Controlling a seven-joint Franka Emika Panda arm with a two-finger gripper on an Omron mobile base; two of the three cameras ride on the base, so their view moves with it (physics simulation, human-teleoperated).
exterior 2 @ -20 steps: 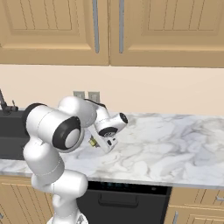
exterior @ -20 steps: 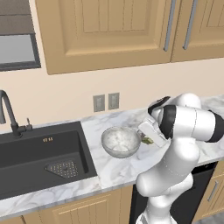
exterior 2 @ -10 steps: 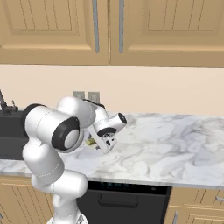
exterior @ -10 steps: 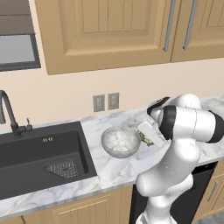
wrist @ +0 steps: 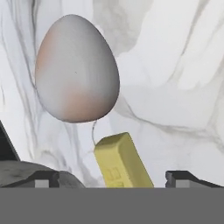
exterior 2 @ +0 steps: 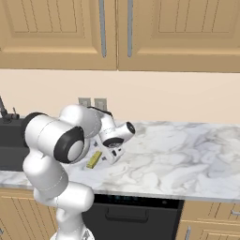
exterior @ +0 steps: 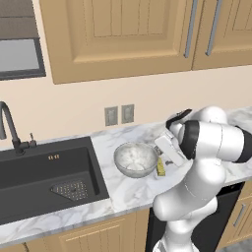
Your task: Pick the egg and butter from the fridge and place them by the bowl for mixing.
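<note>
Hand view: your butter [wrist: 120, 162] sits on the marble counter [wrist: 175, 87] between the spread fingertips [wrist: 186, 178], jaws apart, holding nothing. Its long axis runs away from the gripper [wrist: 111, 179] toward the egg [wrist: 76, 70] just beyond. The bowl [exterior: 135, 159] is just beside the butter.

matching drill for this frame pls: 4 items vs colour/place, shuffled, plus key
Items:
1. butter
2. egg
3. bowl
4. sink

Descriptions:
A. black basin sunk in the counter, left of the arm
B. yellow block on the marble beside the bowl
C. pale grey-pink oval resting on the marble in the hand view
D. round, pale, mottled inside, between sink and butter

Pairs: 1-B, 2-C, 3-D, 4-A
</note>
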